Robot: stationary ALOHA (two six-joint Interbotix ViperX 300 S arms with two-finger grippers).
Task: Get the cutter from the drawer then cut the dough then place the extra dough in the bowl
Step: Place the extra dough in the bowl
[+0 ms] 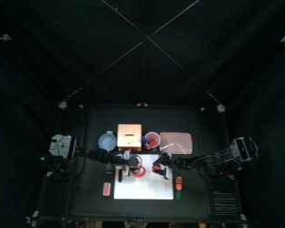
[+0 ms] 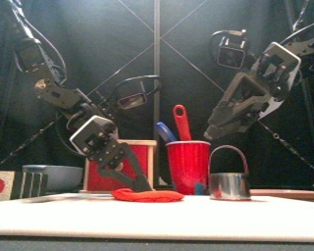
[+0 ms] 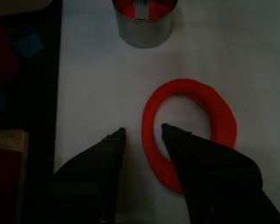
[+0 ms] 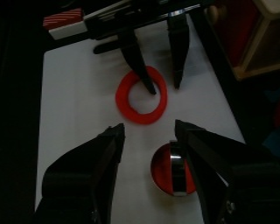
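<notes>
Top view: one white board (image 1: pixel 142 187) lay mid-table, its near half bare.
Front view: one dough ring (image 2: pixel 146 195) lay left of one cutter (image 2: pixel 228 185), apart from it.
Left wrist view: the left gripper (image 3: pixel 143 140) gaped, jaws straddling the dough ring's band.
Right wrist view: the right gripper (image 4: pixel 149 131) hung parted above the cutter.
</notes>
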